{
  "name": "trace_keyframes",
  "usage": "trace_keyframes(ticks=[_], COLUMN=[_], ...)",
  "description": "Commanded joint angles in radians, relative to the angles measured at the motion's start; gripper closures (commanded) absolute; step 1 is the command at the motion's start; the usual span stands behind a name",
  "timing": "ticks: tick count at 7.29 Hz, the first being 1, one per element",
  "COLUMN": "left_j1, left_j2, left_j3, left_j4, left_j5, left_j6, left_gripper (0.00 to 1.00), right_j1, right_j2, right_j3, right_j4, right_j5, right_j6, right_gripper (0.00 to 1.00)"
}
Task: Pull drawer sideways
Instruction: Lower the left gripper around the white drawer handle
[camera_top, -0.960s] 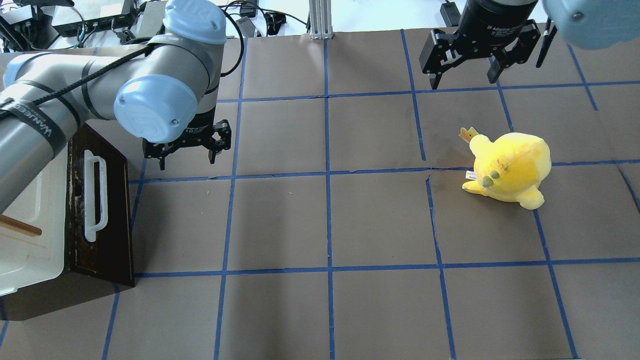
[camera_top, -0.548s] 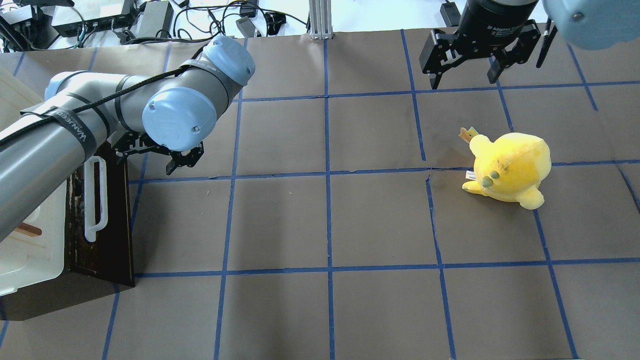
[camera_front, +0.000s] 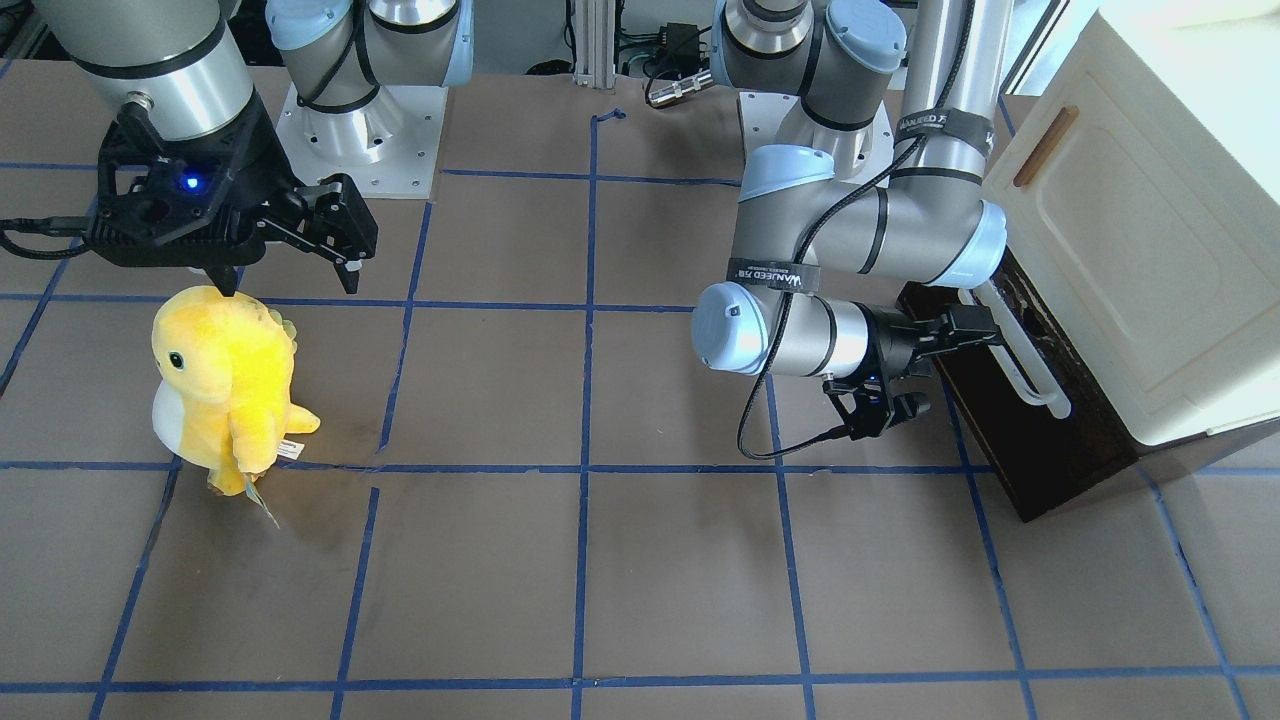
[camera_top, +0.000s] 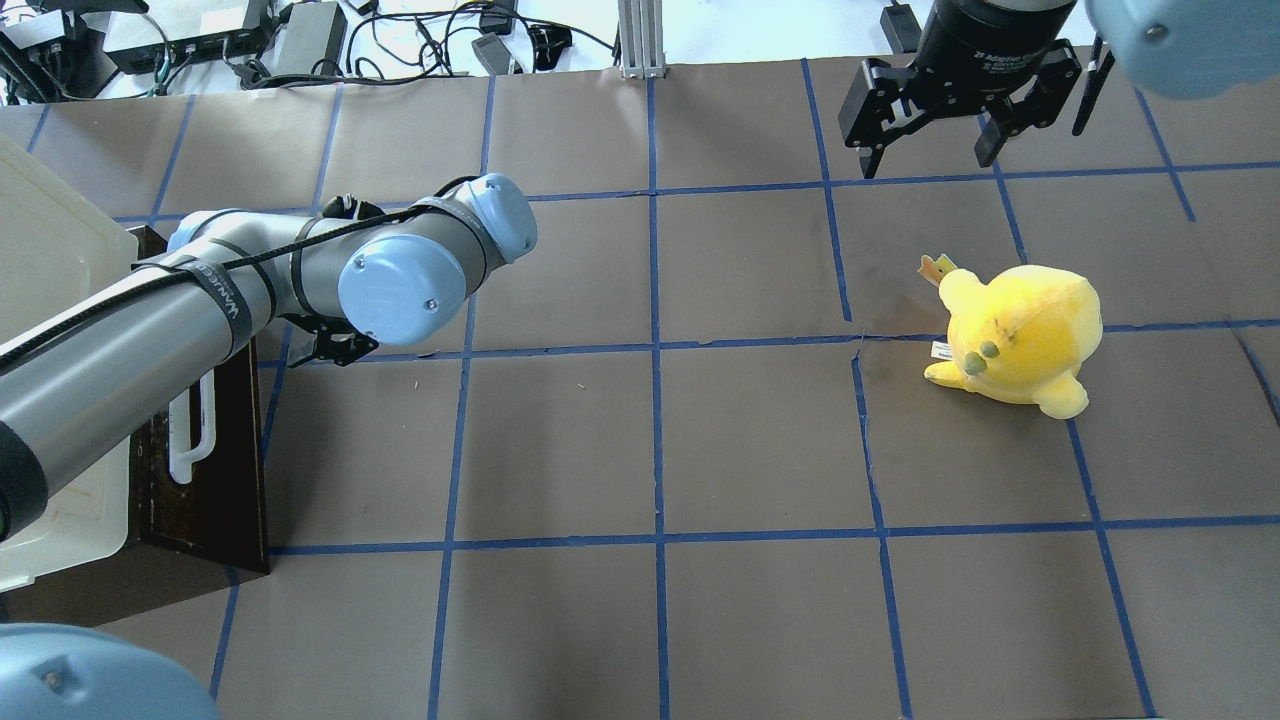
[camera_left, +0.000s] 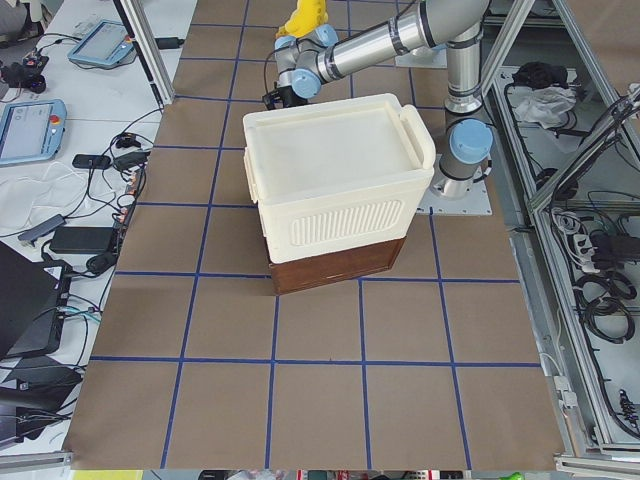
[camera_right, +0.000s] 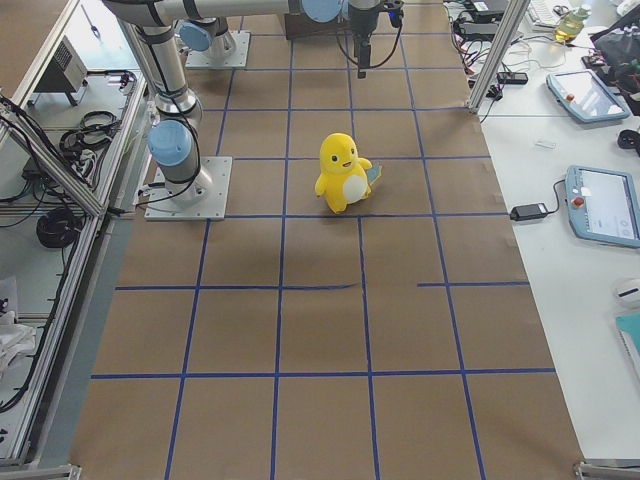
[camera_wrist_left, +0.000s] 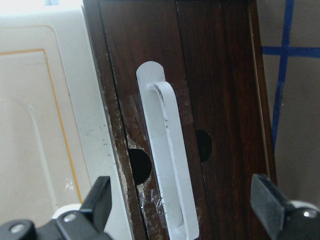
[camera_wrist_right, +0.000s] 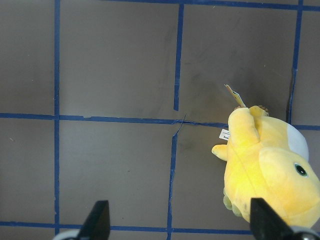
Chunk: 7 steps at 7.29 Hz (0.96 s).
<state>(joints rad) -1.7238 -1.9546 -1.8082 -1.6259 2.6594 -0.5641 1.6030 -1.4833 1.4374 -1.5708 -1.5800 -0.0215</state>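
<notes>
the left claw (camera_wrist_left: 182, 205), spread wide, faces the drawer (camera_wrist_left: 225, 100) at the tabletop's left edge, centred on its white handle (camera_wrist_left: 167, 165), seemingly lined up so closing grips it for a sideways pull.

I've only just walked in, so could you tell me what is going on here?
The left gripper is open and facing the drawer, its fingers either side of the white handle in the wrist view, not closed on it. The right gripper hangs open over the table near a yellow plush toy, holding nothing.
</notes>
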Motion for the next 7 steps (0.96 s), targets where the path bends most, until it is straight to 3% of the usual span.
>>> trace_keyframes(ticks=[1,5,7], left_j1=[0.010,0.065,0.069], left_j2=[-0.030,-0.026,-0.050], left_j3=[-0.020,-0.045,-0.048], left_j4=[0.000,-0.009,-0.006], left_j5=[0.019,0.059,0.132], left_j6=[0.013,0.012,0.012], left_gripper=[0.00,0.00,0.00], right_j1=[0.000,0.000,0.000], right_j2=[0.000,0.000,0.000], right_j3=[0.000,0.000,0.000], right_j4=[0.000,0.000,0.000], right_j5=[0.000,0.000,0.000], right_j6=[0.000,0.000,0.000], right_gripper=[0.00,0.00,0.00])
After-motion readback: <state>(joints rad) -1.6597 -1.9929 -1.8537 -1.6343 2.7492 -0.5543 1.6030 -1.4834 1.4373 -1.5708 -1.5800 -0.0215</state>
